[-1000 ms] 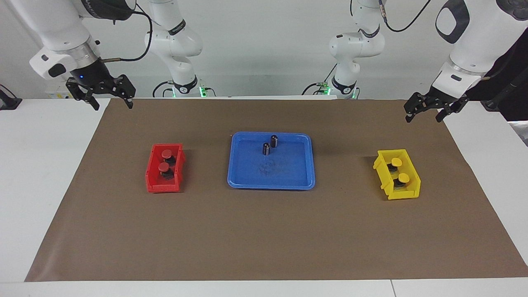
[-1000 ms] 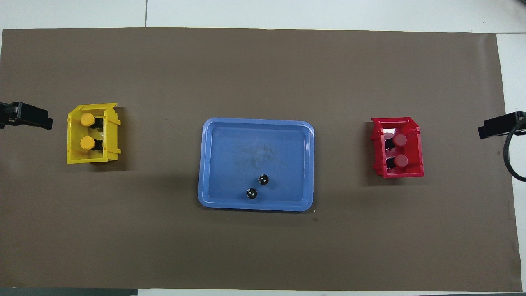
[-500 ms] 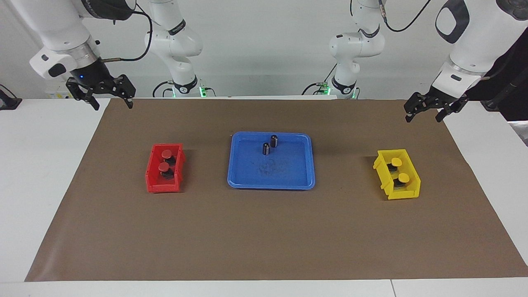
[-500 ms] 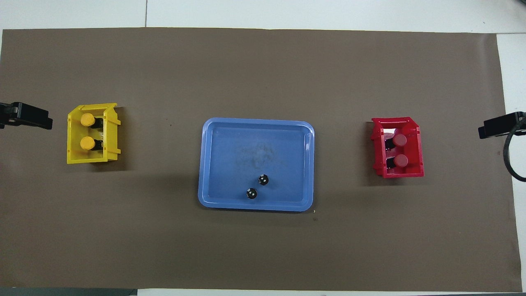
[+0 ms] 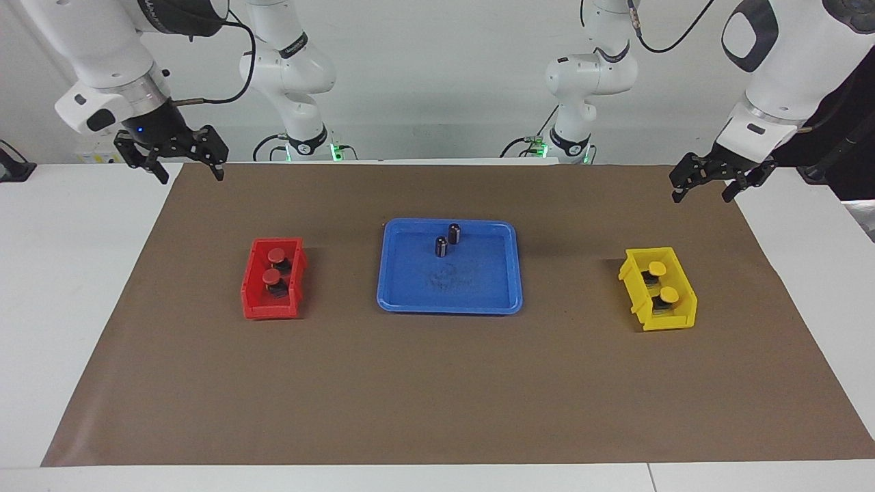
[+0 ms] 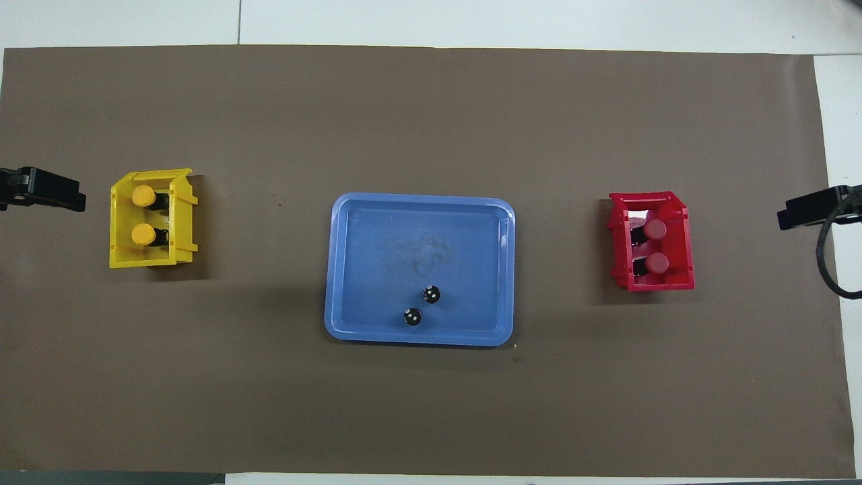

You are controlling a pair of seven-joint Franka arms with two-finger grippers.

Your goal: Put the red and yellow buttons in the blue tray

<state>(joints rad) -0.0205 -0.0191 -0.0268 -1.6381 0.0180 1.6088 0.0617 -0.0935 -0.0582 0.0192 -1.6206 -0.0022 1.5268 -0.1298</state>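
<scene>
A brown sheet (image 5: 437, 383) covers most of the white surface (image 5: 61, 287). At its middle lies the blue tray (image 5: 478, 290), which holds two small dark cylinders (image 5: 448, 240) standing upright close together in the part of the tray nearer the robots.

Toward the right arm's end of the surface sits the red bin (image 5: 256, 301), well apart from the tray, with the two red buttons (image 5: 273, 266) inside it, one nearer the robots than the other. Toward the left arm's end sits the yellow bin (image 5: 673, 316), also well apart from the tray, with the two yellow buttons (image 5: 662, 281) inside, set the same way; their bases look dark, though little of them shows past the caps.

The right claw (image 5: 186, 167) hangs in the air over the sheet's edge at its own end, fingers spread and holding nothing. The left claw (image 5: 703, 188) hangs over the sheet's edge at the other end, likewise spread and empty.
</scene>
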